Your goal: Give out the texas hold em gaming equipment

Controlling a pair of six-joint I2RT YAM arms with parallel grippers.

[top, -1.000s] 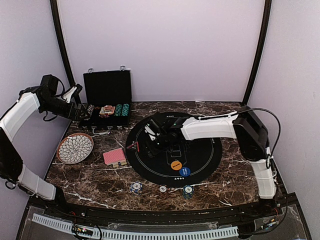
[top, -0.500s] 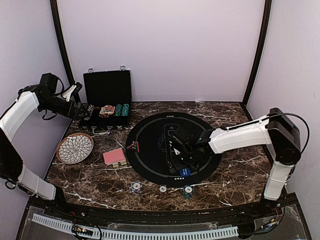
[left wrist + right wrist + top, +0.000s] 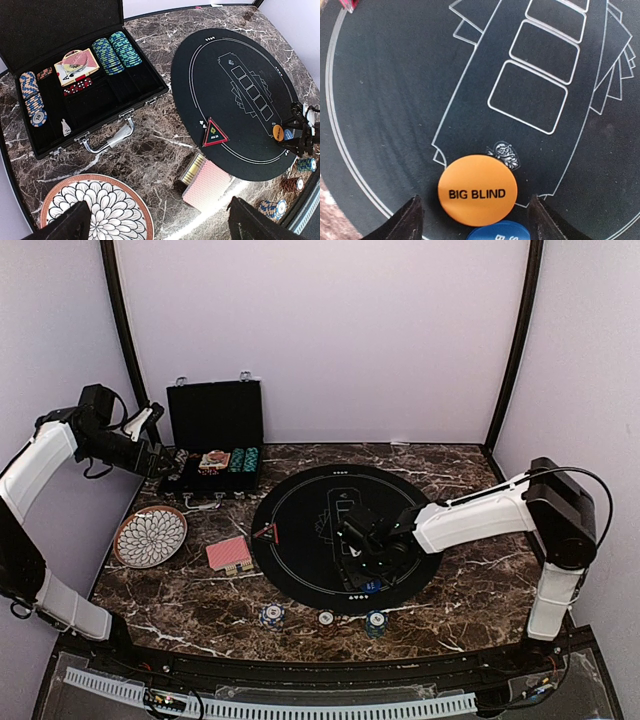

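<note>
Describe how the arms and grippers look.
The left arm and right arm have white link shells and black joint housings. A black cable loops over the right elbow, another near the left wrist. The left gripper and right gripper are black.

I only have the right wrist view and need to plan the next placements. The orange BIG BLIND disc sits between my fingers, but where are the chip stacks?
Observer: Three chip stacks stand in a row on the marble table, just off the near edge of the black mat.
Operator: And the cards?
Observer: The red-backed deck lies on the marble just left of the mat.
Operator: Is the other arm near me?
Observer: No. The left gripper hangs open at the far left, by the open black case.
</note>
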